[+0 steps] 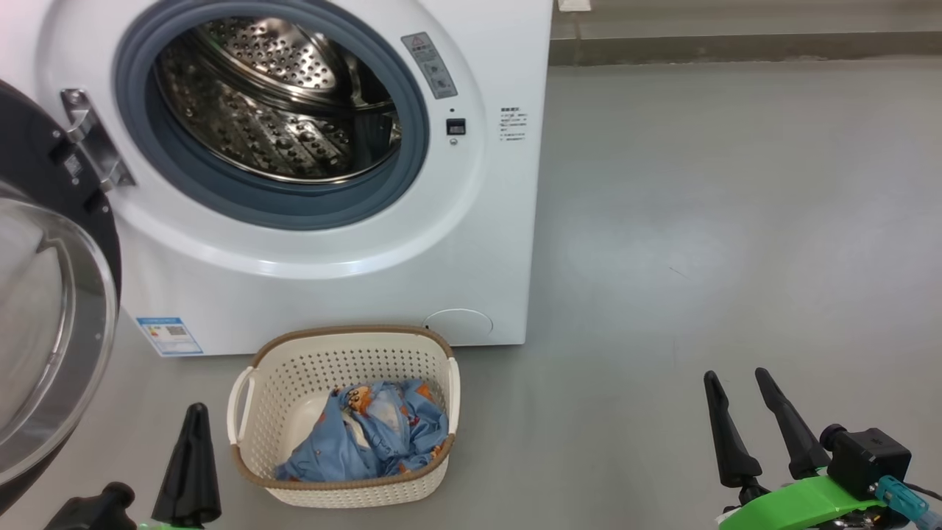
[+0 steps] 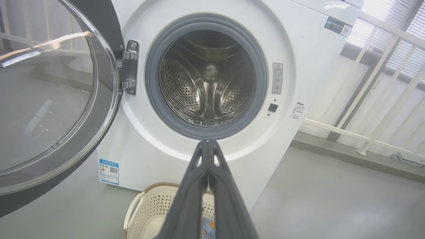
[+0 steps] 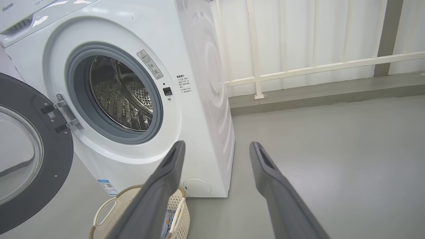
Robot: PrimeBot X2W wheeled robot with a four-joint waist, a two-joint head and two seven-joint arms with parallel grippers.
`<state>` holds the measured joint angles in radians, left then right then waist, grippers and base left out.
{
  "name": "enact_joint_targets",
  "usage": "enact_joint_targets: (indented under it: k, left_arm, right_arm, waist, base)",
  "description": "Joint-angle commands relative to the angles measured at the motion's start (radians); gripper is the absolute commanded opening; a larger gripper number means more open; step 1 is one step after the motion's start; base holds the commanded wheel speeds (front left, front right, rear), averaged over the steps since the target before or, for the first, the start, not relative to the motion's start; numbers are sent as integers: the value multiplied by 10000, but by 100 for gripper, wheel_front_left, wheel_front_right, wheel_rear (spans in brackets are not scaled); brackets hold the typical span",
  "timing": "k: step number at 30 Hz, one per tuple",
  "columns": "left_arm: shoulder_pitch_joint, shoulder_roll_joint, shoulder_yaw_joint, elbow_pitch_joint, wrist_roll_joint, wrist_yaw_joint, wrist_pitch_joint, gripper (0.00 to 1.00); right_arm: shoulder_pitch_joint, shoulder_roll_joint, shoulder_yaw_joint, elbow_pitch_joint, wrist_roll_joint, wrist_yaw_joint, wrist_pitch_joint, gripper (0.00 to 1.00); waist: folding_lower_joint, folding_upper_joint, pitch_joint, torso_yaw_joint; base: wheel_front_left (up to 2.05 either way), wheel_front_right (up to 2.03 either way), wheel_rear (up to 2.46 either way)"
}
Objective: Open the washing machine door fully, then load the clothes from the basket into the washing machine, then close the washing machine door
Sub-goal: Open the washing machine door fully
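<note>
Shiny steel drum [image 1: 272, 110], perforated plastic basket [image 1: 346, 362]

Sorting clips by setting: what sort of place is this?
Likely a laundry area or utility room: a white front-loading washing machine on bare grey floor, a laundry basket before it, a white railing alongside.

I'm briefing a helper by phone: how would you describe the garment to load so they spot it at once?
Find the white washing machine. On the grey floor just before it stands a cream perforated basket with a brown rim. Inside lie the clothes, crumpled light blue fabric with orange cartoon prints, the only soft thing around.
</note>
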<state>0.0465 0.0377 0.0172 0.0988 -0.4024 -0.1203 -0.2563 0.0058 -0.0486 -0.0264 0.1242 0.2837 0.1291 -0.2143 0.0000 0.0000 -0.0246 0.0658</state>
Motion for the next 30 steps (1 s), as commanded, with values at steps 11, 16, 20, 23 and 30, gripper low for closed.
enact_joint_targets:
  k: [11,16,20,23,30]
  left_arm:
    - [-30,127,-472,-575,-455,109,-55,100]
    - [-59,126,-511,-471,-479,53,-55,100]
    - [-111,126,-460,-449,-475,27,-55,100]
    - [-139,126,-427,-433,-456,10,-55,100]
    - [-215,126,-474,-269,-343,-15,-55,100]
  right_arm:
    - [-109,-18,349,-254,83,16,-124,100]
    - [-154,-17,423,-180,128,16,-169,100]
    - [-179,-17,412,-126,99,16,-189,100]
    - [-200,-17,414,-99,72,16,-202,100]
    - [-197,-17,391,-25,-40,16,-230,100]
  waist:
    - [0,0,44,-240]
    - [0,0,56,-277]
    - [0,0,36,-272]
    - [0,0,26,-273]
    - [0,0,28,-235]
  base:
    - [0,0,0]
    - [0,0,0]
    - [0,0,0]
    - [0,0,0]
    - [0,0,0]
